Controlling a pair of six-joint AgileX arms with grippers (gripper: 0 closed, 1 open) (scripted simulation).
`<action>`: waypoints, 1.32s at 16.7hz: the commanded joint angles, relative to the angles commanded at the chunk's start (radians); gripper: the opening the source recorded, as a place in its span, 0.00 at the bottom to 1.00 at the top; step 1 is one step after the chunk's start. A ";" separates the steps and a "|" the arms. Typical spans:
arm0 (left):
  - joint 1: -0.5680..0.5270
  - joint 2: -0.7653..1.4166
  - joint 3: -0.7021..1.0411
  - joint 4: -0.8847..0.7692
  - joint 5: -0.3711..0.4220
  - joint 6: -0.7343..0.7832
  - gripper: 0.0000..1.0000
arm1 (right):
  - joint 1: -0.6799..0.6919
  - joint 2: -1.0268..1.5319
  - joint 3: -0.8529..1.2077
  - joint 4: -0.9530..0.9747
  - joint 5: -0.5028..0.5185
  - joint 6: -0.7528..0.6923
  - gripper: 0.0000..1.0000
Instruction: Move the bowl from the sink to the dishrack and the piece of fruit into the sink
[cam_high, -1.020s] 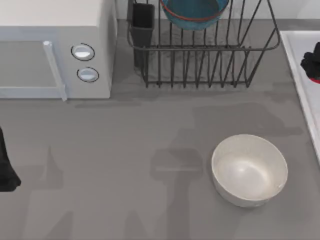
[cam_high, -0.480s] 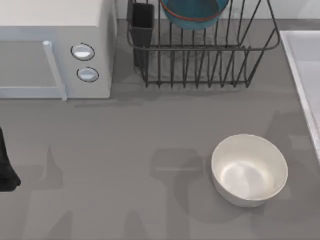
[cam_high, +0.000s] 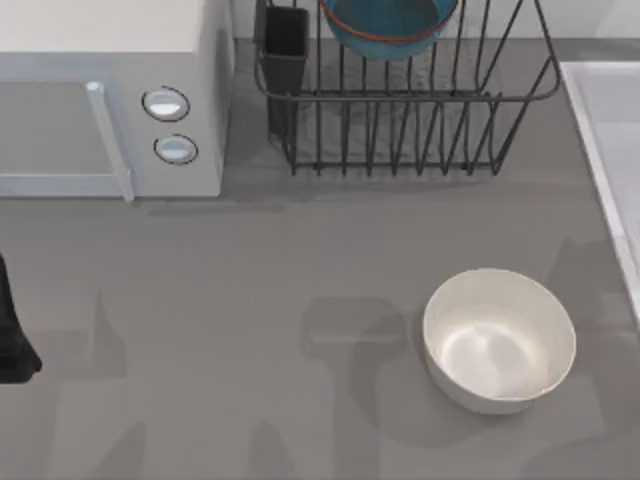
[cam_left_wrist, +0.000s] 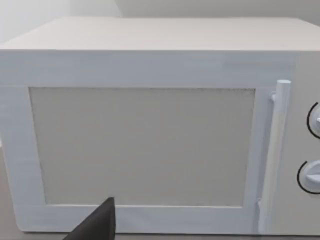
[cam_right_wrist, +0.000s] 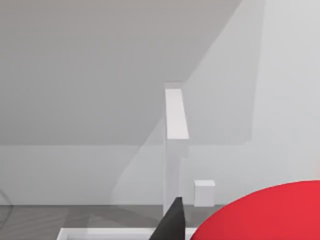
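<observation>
Since a second ago the right gripper (cam_right_wrist: 207, 227) has carried the piece of fruit (cam_right_wrist: 265, 215) away from its earlier spot over the sink (cam_high: 600, 150) at the right edge of the top view. A soft shadow now lies across the grey table (cam_high: 250, 280) around the white bowl (cam_high: 498, 340) at lower right.

In the right wrist view the red fruit bulks large at the lower right. It is pressed against a dark finger (cam_right_wrist: 172, 220), so the gripper looks clamped on it. Beyond them are the sink's pale rim and a white upright faucet post (cam_right_wrist: 175, 150).

The teal-blue bowl (cam_high: 388, 28) with its reddish rim line sits in the black wire dishrack (cam_high: 400, 130) at the top centre. The dark cutlery cup (cam_high: 285, 50) is at the rack's left corner.

The left arm (cam_high: 10, 335) is parked at the left edge. The left gripper (cam_left_wrist: 100, 225) faces the door of the white microwave (cam_high: 110, 100); I cannot tell whether it is open or closed.
</observation>
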 joint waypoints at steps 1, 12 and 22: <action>0.000 0.000 0.000 0.000 0.000 0.000 1.00 | 0.004 0.004 0.004 -0.002 0.002 0.002 0.00; 0.000 0.000 0.000 0.000 0.000 0.000 1.00 | -0.005 0.447 -0.053 0.497 -0.004 -0.001 0.00; 0.000 0.000 0.000 0.000 0.000 0.000 1.00 | -0.002 0.724 -0.106 0.828 0.009 -0.004 0.00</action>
